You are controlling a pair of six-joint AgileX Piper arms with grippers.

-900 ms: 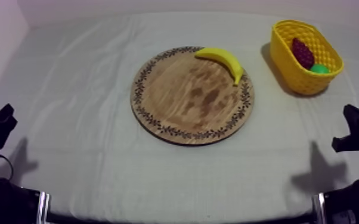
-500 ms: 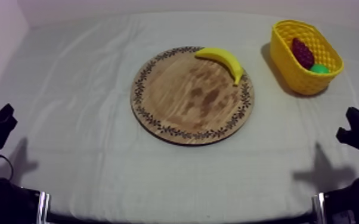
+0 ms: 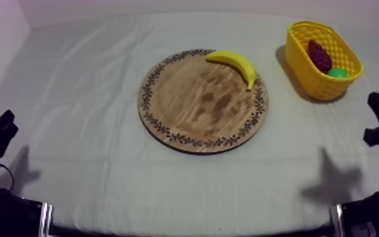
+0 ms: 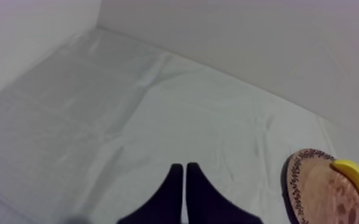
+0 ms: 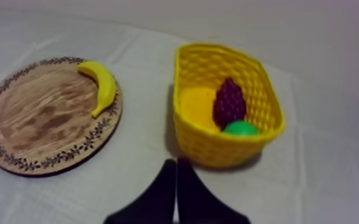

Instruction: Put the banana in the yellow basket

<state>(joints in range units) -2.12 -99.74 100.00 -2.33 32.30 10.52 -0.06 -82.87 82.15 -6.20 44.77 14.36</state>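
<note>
A yellow banana point(image 3: 233, 63) lies on the far right rim of the round wooden board point(image 3: 198, 107), beside the yellow basket point(image 3: 305, 72). The basket holds a bunch of dark grapes point(image 3: 319, 55) and a green fruit point(image 3: 337, 73). My right gripper point(image 3: 376, 118) hangs at the right edge, just short of the basket; in its wrist view its fingers point(image 5: 176, 170) lie together as a wedge before the basket point(image 5: 217, 149), with the banana point(image 5: 101, 83) to the left. My left gripper point(image 3: 3, 125) rests low at the left, fingers point(image 4: 185, 176) together, far from the board point(image 4: 322, 193).
Grey-white cloth covers the whole table. Bare cloth stretches wide to the left of the board and in front of it. A pale wall bounds the far edge and the left side.
My right gripper has risen, and its shadow has shifted with it. The left arm, banana and basket have stayed put.
</note>
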